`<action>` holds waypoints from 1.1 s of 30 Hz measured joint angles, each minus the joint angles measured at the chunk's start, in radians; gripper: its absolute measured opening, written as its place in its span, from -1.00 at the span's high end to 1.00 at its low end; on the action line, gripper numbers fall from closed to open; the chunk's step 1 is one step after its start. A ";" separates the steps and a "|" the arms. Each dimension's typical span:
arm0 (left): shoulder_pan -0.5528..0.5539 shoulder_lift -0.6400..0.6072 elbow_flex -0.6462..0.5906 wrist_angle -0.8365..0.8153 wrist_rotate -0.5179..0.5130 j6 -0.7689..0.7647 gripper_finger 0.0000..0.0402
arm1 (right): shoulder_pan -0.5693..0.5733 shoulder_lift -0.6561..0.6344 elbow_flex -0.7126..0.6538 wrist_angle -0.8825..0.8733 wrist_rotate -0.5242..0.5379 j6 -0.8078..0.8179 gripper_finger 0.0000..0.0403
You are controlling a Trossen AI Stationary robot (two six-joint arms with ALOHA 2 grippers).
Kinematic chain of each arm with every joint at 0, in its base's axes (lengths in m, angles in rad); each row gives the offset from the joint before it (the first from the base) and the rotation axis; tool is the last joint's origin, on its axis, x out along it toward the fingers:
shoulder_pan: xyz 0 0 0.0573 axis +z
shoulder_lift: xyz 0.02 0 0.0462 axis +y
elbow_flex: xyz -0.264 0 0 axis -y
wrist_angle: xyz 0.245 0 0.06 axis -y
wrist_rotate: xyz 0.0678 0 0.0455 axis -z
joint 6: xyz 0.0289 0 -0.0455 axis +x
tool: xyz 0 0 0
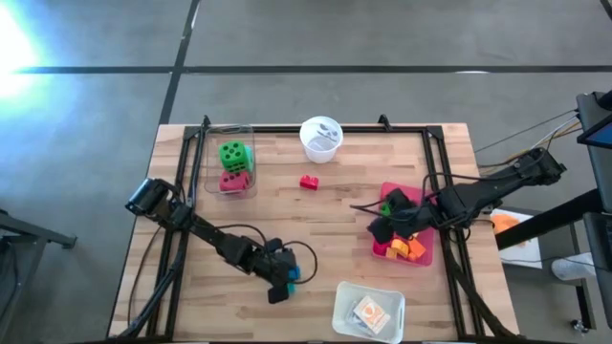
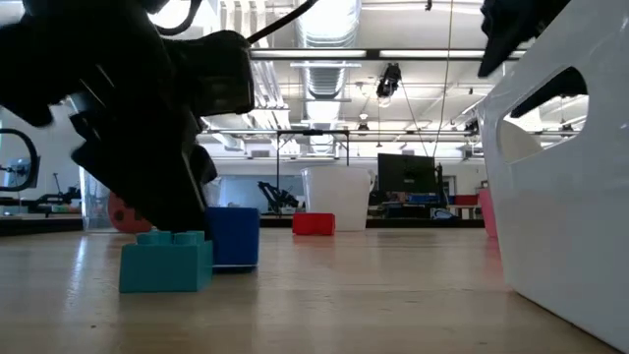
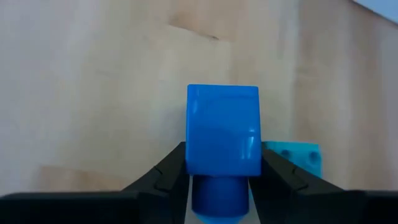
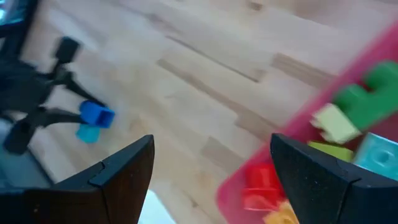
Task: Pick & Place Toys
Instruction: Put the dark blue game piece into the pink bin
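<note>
My left gripper (image 1: 284, 279) is near the table's near edge and shut on a blue brick (image 3: 222, 127). A teal brick (image 2: 165, 262) lies studs-up on the table right beside it. My right gripper (image 4: 211, 168) hangs open and empty over the pink tray (image 1: 426, 258). That tray holds several bricks in orange, red, green and yellow (image 1: 409, 247). A green die (image 1: 233, 154) and a red die (image 1: 233, 181) sit in a clear box at the far left. A red brick (image 1: 308, 182) lies on the table mid-far. My left gripper pinches the blue brick between its two fingers, on two opposite sides (image 3: 190, 158). The fingers (image 3: 168, 171) slant down from the table's left. A round stud (image 3: 217, 193) on the brick faces back toward the wrist. In the low view the brick's bottom (image 2: 234, 264) looks level with the tabletop.
A white round cup (image 1: 320, 137) stands at the far edge. A white rectangular tray (image 1: 368, 311) sits at the near edge, right of my left gripper, and fills the right of the low view (image 2: 565, 187). Black frame rails (image 1: 191, 162) run along the table's sides.
</note>
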 joint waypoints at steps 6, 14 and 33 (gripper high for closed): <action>0.004 -0.051 0.006 0.004 0.047 -0.032 0.35 | 0.025 0.000 0.000 0.188 0.000 -0.182 -0.55; 0.057 -0.188 0.006 0.010 0.047 -0.061 0.35 | 0.055 0.000 0.000 0.413 0.000 -0.412 -0.55; 0.167 -0.446 0.007 0.244 0.268 -0.300 0.35 | 0.114 0.089 0.040 0.767 0.054 -0.904 -0.55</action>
